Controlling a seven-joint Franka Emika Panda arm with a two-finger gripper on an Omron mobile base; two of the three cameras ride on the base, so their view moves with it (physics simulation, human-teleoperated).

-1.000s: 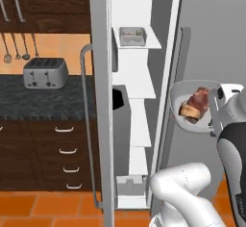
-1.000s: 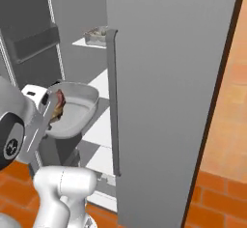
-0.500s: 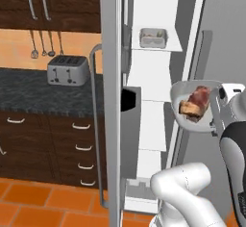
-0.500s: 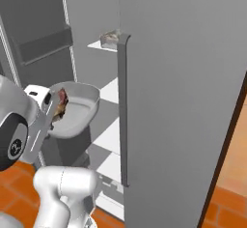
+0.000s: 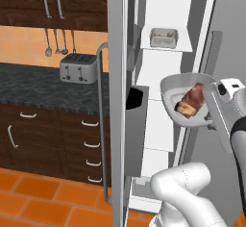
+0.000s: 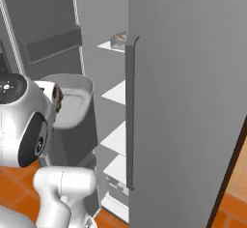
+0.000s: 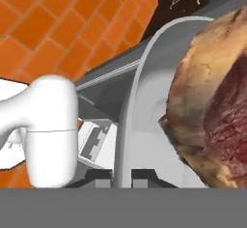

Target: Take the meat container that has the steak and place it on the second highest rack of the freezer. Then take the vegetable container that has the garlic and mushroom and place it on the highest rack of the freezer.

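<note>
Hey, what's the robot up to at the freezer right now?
The arm is holding a grey container with the steak in it, tilted, in front of the open freezer. The gripper pinches the container's rim. Nothing has gone onto the second highest rack yet. A second container already sits on the highest rack; what it holds is too small to tell.

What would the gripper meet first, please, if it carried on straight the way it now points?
Most likely the open freezer door, beyond the container it grips by the rim; beyond that, the hand view looks towards the orange floor, though depth is unclear.
</note>
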